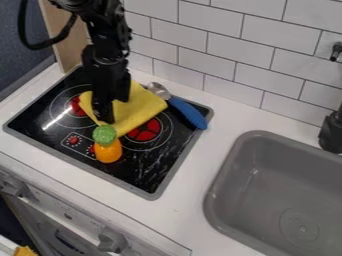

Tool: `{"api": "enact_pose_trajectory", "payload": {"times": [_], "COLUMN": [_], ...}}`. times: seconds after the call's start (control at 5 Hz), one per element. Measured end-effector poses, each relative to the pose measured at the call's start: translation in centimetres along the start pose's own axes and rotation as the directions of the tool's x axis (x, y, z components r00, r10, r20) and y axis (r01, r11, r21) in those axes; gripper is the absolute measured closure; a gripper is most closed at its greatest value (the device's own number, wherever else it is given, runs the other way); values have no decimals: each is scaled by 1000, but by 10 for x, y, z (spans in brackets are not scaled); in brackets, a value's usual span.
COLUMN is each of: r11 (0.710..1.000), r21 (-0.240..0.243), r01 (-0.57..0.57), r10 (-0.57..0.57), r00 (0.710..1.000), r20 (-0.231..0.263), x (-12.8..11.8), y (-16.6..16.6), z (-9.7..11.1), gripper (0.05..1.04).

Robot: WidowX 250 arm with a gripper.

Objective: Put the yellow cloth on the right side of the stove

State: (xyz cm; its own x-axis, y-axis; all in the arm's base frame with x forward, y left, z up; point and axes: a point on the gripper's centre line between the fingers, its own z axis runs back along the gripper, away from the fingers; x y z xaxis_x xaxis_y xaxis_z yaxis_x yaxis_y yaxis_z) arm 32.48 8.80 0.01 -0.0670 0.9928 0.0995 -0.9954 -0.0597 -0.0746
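Note:
My gripper (pixel 105 114) hangs over the stove (pixel 175 162), its tip at the left-middle part of the yellow cloth (pixel 140 111). The cloth lies spread across the middle and back of the black stove top, partly covering the red burner marks, and my gripper hides part of it. The gripper holds none of the cloth.
An orange toy with a green top (pixel 107 145) sits just in front of the cloth. A blue-handled spoon (pixel 187 113) lies across the stove's back right edge. The grey sink (pixel 267 185) is at the right, and a tiled wall stands behind.

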Motion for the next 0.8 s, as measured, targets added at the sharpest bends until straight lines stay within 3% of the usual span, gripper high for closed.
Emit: {"api": "enact_pose_trajectory", "payload": {"times": [0.4, 0.8], "r11": [989, 968], "r21": [7, 30], "r01": [148, 248], "r10": [-147, -245], "r00": [988, 966], "r20": [-50, -85], "x": [-64, -109], "y": [19, 43], "z": [8, 16], "gripper": [83, 83]}}
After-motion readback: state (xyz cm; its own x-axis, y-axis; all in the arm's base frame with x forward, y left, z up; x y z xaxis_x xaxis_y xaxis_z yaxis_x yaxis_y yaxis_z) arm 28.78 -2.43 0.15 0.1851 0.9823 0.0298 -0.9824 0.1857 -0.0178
